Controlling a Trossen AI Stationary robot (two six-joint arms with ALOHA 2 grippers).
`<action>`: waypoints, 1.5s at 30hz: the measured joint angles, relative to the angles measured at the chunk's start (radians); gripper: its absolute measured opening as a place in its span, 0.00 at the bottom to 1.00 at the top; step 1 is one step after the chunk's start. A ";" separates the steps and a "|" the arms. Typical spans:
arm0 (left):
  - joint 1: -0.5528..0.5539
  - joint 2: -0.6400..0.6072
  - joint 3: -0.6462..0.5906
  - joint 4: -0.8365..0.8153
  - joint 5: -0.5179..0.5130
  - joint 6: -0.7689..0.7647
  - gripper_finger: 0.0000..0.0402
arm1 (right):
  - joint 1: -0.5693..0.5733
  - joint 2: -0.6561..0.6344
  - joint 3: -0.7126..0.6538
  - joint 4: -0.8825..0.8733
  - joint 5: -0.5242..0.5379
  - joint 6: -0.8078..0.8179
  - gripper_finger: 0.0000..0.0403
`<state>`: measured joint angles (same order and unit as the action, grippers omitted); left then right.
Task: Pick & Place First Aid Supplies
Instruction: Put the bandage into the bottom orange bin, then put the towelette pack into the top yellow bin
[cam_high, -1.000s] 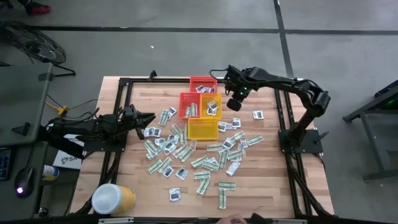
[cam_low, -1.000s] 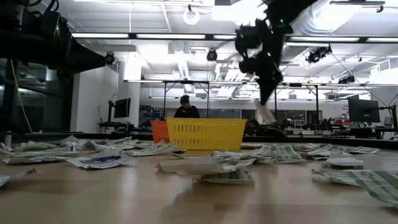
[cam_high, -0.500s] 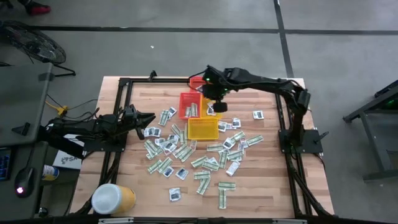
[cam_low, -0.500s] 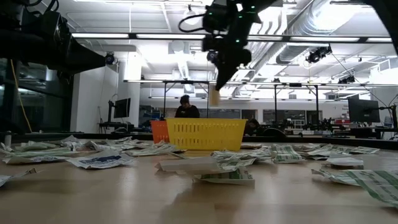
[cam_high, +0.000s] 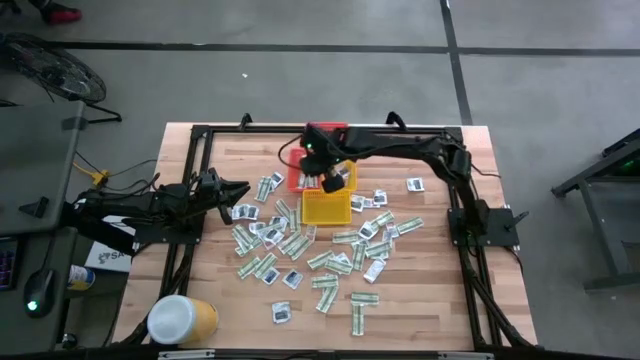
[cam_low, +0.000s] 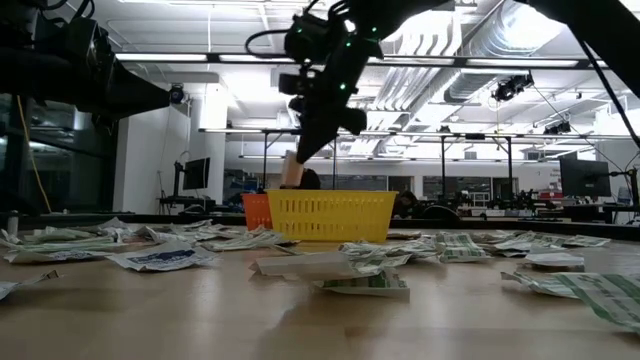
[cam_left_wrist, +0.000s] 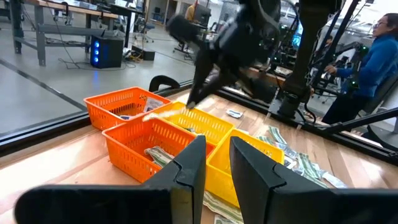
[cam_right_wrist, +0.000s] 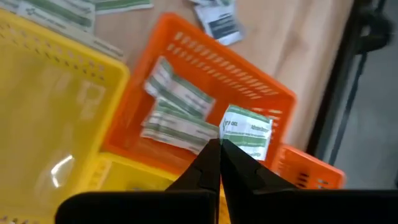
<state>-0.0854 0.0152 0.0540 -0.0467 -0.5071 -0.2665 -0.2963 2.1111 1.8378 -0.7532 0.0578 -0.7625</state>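
Right tool (cam_right_wrist: 219, 149): I've got it pressed together on one green-and-white packet (cam_right_wrist: 247, 132), hanging above the orange basket (cam_right_wrist: 273, 93).
Risk: thin pinch on the packet's edge; if I let go off-centre it could flutter onto the yellow basket (cam_right_wrist: 56, 81) beside.
Packet: just past the fingertips, dangling.
Left tool (cam_left_wrist: 214, 165): waiting, part spread, holding nothing, by loose packets (cam_high: 350, 245) on the desk (cam_high: 420, 300).

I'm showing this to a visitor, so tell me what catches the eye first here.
The right gripper stands out, shut on a green-and-white packet above the orange basket at the table's far middle. Next, the scatter of first aid packets over the wooden table in front of the yellow basket. The left gripper waits at the left edge.
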 joint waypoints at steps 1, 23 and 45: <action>0.000 0.000 0.000 0.000 0.000 0.000 0.18 | 0.005 0.007 0.000 0.003 0.001 0.003 0.00; 0.000 0.000 0.000 0.000 0.000 0.000 0.18 | 0.019 0.135 0.000 0.094 0.065 0.155 0.10; 0.000 0.000 0.000 0.000 0.000 0.000 0.18 | -0.053 -0.035 -0.017 -0.147 -0.014 0.328 0.43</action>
<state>-0.0855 0.0154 0.0536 -0.0467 -0.5071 -0.2665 -0.3492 2.0763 1.8204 -0.9003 0.0442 -0.4343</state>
